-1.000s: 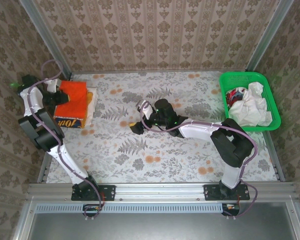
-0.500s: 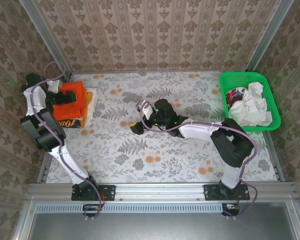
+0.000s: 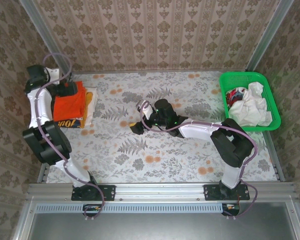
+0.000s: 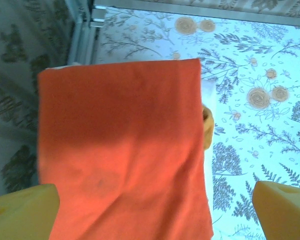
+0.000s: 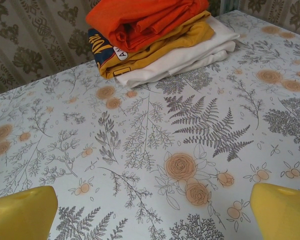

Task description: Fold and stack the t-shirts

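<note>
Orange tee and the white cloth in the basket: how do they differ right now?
The orange tee is folded flat; the white cloth is crumpled. The orange tee tops the stack at left; the white cloth sits in the green basket at right. Both are soft fabric.

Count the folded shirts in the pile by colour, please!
Plain orange-red cloth t-shirt, on top: 1
Mustard-yellow cloth t-shirt with a navy lettered band, in the middle: 1
White cloth t-shirt, at the bottom: 1, as far as its folds show
Total: 3
</note>
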Controlling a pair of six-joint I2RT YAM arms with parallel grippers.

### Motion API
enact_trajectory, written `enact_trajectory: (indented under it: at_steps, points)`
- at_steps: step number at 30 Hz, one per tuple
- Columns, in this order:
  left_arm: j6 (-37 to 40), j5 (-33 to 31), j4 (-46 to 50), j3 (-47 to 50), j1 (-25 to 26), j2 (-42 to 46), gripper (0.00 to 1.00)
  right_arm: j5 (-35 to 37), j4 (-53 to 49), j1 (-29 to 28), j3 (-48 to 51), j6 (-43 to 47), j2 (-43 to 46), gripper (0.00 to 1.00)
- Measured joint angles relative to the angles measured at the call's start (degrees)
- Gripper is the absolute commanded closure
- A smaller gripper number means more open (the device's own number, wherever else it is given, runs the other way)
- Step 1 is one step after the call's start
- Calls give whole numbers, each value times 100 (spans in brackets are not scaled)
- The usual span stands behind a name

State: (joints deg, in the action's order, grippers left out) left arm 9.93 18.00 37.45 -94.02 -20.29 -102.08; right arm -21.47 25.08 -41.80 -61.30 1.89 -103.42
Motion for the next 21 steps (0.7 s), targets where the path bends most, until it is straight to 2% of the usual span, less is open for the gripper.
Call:
enact_trajectory:
  at_steps: [9, 21]
  points:
    - [-138, 234, -291, -144, 57, -1554, 0, -68, -17, 0, 11, -57, 0, 0]
    - [-254, 555, -476, 39, 11, -1351, 0, -37, -326, 0, 55, -50, 7, 0]
